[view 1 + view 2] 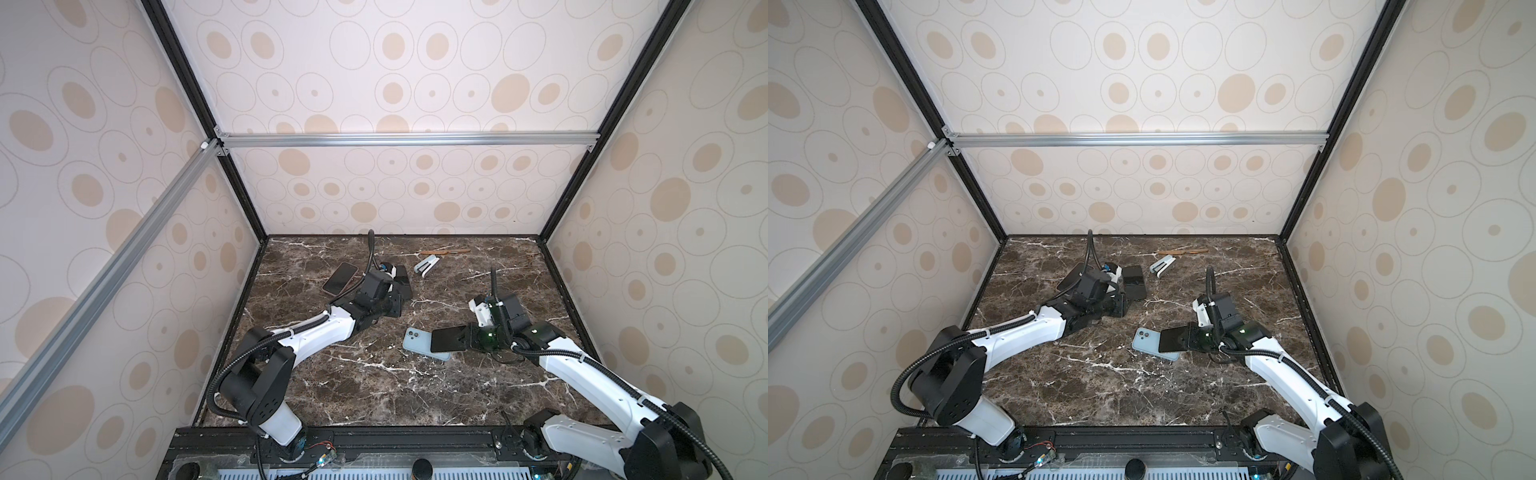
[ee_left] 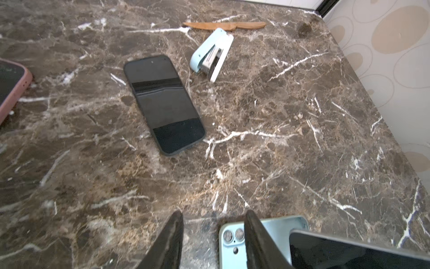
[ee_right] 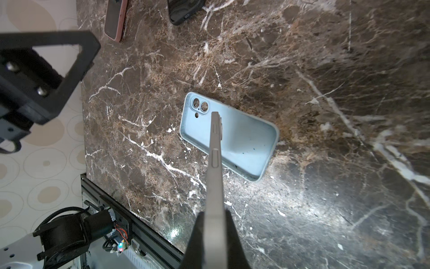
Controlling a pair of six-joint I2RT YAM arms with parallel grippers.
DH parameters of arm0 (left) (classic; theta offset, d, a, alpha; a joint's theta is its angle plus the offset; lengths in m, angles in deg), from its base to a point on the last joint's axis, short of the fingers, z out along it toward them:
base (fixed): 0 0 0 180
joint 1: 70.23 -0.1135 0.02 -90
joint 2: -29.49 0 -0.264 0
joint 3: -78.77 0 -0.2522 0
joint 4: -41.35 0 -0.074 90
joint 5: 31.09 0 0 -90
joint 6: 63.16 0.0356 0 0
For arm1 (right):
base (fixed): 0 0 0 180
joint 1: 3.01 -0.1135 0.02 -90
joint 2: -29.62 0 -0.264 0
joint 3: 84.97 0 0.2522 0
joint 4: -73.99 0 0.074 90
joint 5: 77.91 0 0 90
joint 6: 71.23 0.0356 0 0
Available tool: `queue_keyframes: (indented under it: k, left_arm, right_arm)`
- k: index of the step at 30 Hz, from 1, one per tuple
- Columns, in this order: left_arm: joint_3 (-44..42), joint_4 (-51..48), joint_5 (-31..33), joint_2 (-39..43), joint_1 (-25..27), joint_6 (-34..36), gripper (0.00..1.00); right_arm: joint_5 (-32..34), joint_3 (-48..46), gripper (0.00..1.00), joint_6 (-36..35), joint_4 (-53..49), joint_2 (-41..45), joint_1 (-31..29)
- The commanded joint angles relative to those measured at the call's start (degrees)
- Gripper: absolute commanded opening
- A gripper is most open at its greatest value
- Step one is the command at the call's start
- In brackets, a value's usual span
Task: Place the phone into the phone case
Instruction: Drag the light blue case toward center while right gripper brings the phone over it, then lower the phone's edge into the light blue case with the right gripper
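A light blue phone case (image 1: 415, 343) (image 1: 1144, 340) lies open side up on the marble table, camera cut-outs toward the left arm. My right gripper (image 1: 459, 338) (image 3: 214, 213) is shut on one end of the phone (image 1: 442, 338) (image 3: 215, 151), a dark-screened slab with a grey edge. The phone hangs just over the case (image 3: 246, 139), its free end short of the cut-outs; whether they touch I cannot tell. My left gripper (image 1: 395, 309) (image 2: 214, 213) is open and empty, beside the case's (image 2: 232, 244) cut-out end.
Ahead of the left gripper a black-cased phone (image 1: 402, 282) (image 2: 165, 104) lies flat, and a pink-cased phone (image 1: 340, 278) (image 2: 9, 86) is to the left of the left wrist. Toward the back wall are a pale blue stapler (image 1: 427, 266) (image 2: 211, 54) and a wooden knife (image 1: 444, 250) (image 2: 225, 25).
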Motion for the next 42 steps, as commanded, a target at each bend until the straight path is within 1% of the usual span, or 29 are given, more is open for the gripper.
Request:
queue_keyframes:
  k: [1,5,9,12,19,22,26,28,30,33,35,38,42]
  left_arm:
    - [-4.91,2.32,-0.49,1.11,-0.15,-0.58,0.43]
    - [-9.8,6.7,-2.87,1.25,-0.05,-3.21,0.43]
    - [-12.02,8.42,-5.88,-0.43,1.16,-5.08,0.4]
    - [-13.15,10.3,-8.47,-2.23,2.61,-6.67,0.36]
    - [-13.04,12.68,-13.22,-6.62,6.39,-8.9,0.32]
    - [-13.03,13.24,-15.13,-7.71,7.48,-10.52,0.3]
    - [-12.89,13.09,-16.78,-7.72,9.09,-11.51,0.29]
    - [-13.0,13.4,-17.7,-7.45,9.9,-12.07,0.3]
    - [-13.23,13.35,-16.96,-7.36,9.96,-12.5,0.31]
    - [-11.94,10.51,-11.9,-7.52,9.7,-11.13,0.31]
    - [-10.67,9.54,-9.87,-8.01,9.39,-10.42,0.32]
    - [-9.1,10.16,-10.08,-9.34,9.27,-10.15,0.32]
    - [-8.48,11.03,-11.85,-10.87,9.35,-10.8,0.31]
  right_arm:
    - [1.76,1.39,0.0,0.15,-0.82,-0.86,-0.11]
    - [2.34,3.26,0.0,-1.02,-3.31,-2.85,0.16]
    - [1.98,3.34,0.0,-1.38,-3.69,-3.83,0.2]
    - [2.34,2.2,0.0,-1.09,-2.6,-4.0,1.02]
    - [0.82,2.07,0.0,-1.43,-2.2,-5.18,2.07]
    - [-1.64,1.17,0.0,-1.4,-1.88,-5.26,4.61]
    - [-3.04,2.09,0.0,-4.38,-4.58,-5.71,6.55]
    - [-5.15,2.38,0.0,-5.64,-4.96,-5.89,7.0]
    - [-6.89,3.3,0.0,-7.32,-6.22,-6.45,7.11]
    - [-9.09,3.53,0.0,-9.34,-6.82,-7.25,7.06]
    - [-9.79,3.51,0.0,-10.03,-7.23,-8.03,7.2]
    - [-10.59,2.95,0.0,-9.44,-5.9,-9.24,7.41]
    - [-11.1,1.73,0.0,-8.02,-4.19,-10.81,8.48]
